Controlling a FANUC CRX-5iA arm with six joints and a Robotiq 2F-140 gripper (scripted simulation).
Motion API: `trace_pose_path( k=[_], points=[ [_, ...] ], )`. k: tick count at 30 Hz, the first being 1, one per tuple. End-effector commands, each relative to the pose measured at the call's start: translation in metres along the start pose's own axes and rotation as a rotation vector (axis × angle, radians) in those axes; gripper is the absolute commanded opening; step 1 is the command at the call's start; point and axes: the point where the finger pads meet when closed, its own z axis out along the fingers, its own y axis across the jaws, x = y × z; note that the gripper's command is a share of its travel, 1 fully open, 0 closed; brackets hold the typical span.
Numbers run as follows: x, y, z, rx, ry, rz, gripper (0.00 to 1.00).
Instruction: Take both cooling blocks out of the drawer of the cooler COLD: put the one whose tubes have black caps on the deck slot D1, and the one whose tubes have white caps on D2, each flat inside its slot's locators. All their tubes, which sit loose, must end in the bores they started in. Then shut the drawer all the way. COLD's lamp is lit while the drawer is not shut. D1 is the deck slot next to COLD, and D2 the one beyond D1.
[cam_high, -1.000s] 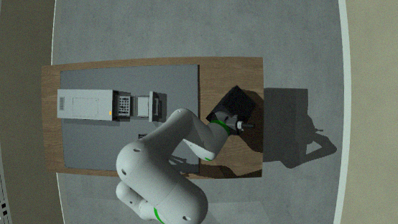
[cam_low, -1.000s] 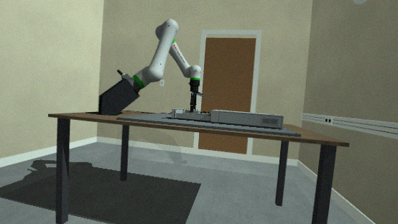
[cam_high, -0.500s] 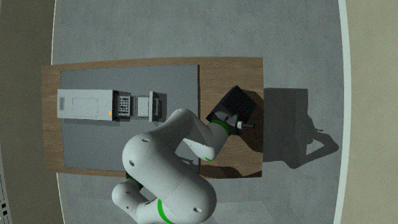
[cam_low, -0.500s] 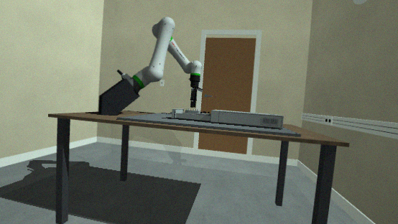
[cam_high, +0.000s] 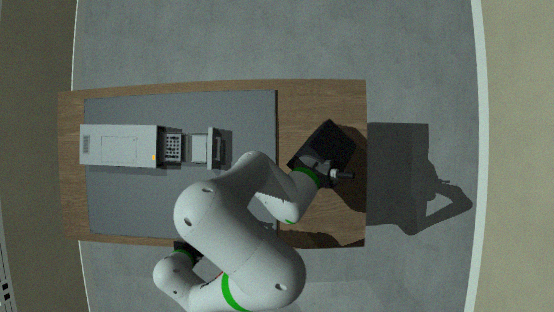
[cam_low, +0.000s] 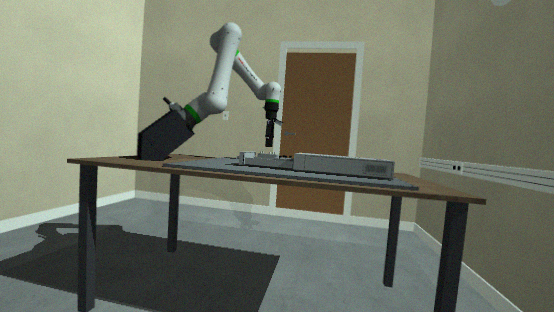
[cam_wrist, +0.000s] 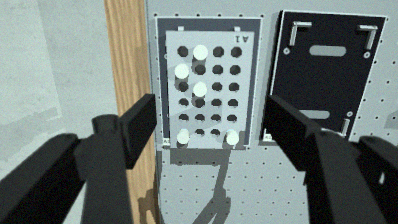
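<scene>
Top view: COLD (cam_high: 120, 145) (cam_low: 345, 166) has its lamp (cam_high: 153, 157) lit and drawer (cam_high: 210, 148) (cam_low: 247, 158) out, 1 block (cam_high: 173, 147) inside.

Exterior view: I have the jaws (cam_high: 182, 246) (cam_low: 269, 145) above the worktop (cam_high: 320, 95) (cam_low: 125, 163) (cam_wrist: 122, 75).

Wrist view: jaws spread, pinching nothing; below, the white-capped block (cam_low: 268, 156) (cam_wrist: 208, 77), 5 tubes showing, lies in D2 (cam_wrist: 255, 60). D1 (cam_wrist: 320, 80) holds 0 blocks.

You look straight down from high above the table (cam_high: 320, 95) (cam_low: 440, 194); the exterior view faces its long side from low and farther off, sharing the arm (cam_high: 240, 230) (cam_low: 225, 70); the wrist view looks down close over its edge.
</scene>
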Motion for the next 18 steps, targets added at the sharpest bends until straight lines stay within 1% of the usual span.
trace_pose_path(
  k=[1,18],
  points=[
    [0.001,0.0,-0.003,0.001,0.001,0.0,0.66],
    [0.001,0.0,-0.024,0.001,0.001,0.0,0.66]
  ],
)
